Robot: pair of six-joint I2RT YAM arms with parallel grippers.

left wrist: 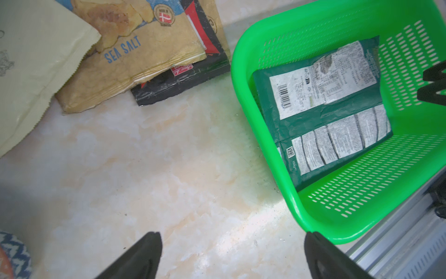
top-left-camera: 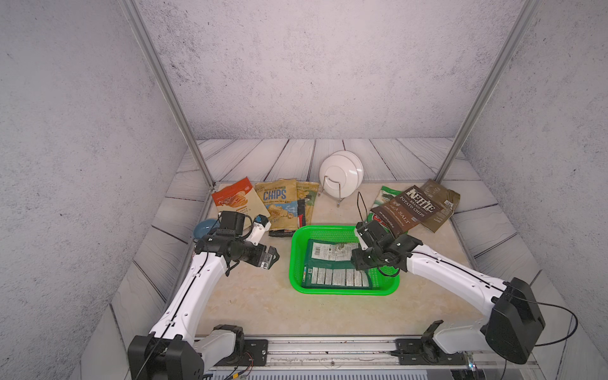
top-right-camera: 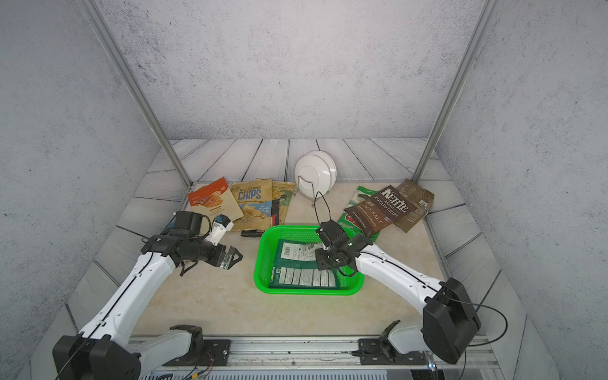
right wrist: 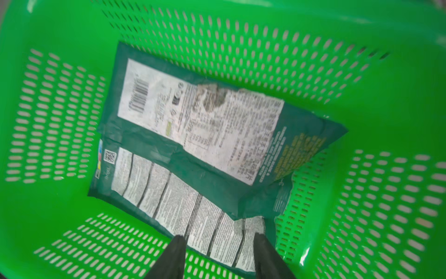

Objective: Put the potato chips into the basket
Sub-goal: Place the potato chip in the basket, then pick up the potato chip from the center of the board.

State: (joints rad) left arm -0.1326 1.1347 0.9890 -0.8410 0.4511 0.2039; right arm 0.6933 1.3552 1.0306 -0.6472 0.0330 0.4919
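Dark-green bag (top-left-camera: 335,268) lying flat in basket (top-left-camera: 342,291), mid-frame. Right gripper (right wrist: 218,238) hovering above it, jaws parted, gripping nothing; left gripper (left wrist: 233,234) spread wide, empty. CHIPS bag (top-left-camera: 276,204), Kettle bag (top-left-camera: 408,207), others waiting above basket: early going.

The tan bag (top-left-camera: 276,205) reads "CHIPS" in blue, with "SEA SALT" lower down in the left wrist view, the brown bag (top-left-camera: 406,210) reads "Kettle Brand Potato Chips" and "Sea Salt", and the dark green bag (right wrist: 193,145) shows a barcode, a QR code and print too fine to read.
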